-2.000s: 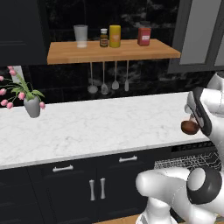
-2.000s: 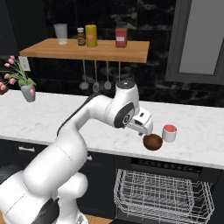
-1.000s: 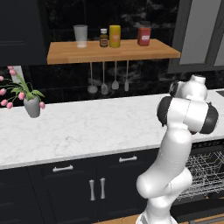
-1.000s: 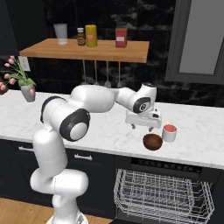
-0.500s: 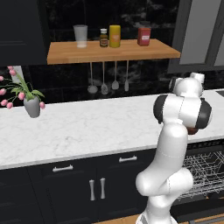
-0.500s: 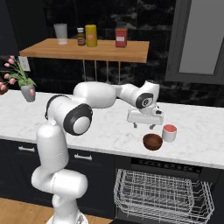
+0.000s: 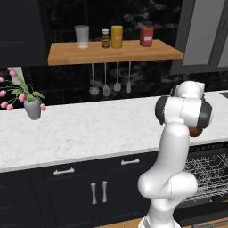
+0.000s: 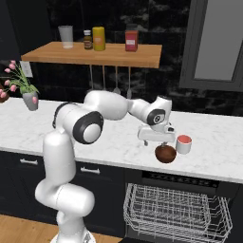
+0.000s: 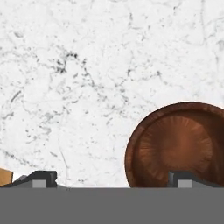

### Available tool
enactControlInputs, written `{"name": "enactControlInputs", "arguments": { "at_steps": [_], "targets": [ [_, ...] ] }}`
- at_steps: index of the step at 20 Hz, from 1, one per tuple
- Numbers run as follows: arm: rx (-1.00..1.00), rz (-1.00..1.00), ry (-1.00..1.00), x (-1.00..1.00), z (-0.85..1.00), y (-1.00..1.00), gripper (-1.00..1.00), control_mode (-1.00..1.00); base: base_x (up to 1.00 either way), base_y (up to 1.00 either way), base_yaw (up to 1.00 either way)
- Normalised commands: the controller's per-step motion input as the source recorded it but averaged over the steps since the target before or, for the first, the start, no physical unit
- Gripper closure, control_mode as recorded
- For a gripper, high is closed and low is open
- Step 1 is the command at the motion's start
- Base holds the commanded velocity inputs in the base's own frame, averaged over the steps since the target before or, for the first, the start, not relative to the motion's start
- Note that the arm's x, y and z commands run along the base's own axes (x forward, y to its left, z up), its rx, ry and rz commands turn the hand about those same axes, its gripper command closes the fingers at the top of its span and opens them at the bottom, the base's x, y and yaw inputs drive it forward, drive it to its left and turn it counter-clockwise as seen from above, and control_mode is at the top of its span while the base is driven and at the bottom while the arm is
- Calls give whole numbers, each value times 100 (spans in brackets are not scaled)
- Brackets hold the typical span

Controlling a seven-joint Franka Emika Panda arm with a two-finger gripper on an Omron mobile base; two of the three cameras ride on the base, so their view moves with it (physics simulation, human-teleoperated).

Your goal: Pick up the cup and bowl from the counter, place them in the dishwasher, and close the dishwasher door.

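marble counter (image 8: 95, 137) runs over dark cabinets, dishwasher (image 8: 178, 211) rack pulled out below. our gripper (image 8: 155, 138) hangs jaws wide and empty, above the near-edge stretch of counter right over the dishwasher. one brown bowl (image 8: 165, 154) sits just beside the gripper, one cup (image 8: 183, 144) just beyond the bowl. in the hand view the bowl (image 9: 179, 144) lies off to one finger's side, so we'd shift until one finger drops inside the rim, one outside, then descend. shelf (image 8: 95, 53) above holds four containers.

I have swung my arm into a new pose, with my open gripper (image 8: 156, 141) still just beside the bowl (image 8: 165, 154).
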Motion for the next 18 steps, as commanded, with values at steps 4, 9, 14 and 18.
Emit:
{"name": "enactControlInputs", "arguments": {
  "at_steps": [4,9,14,18],
  "targets": [
    [0,0,0,0,-35,0,-100,-100,0,0,0],
    [0,0,0,0,0,-7,-100,-100,0,0,0],
    [0,0,0,1,-6,-2,-100,-100,0,0,0],
    [0,0,0,13,-37,-2,-100,-100,0,0,0]
  ]
}}
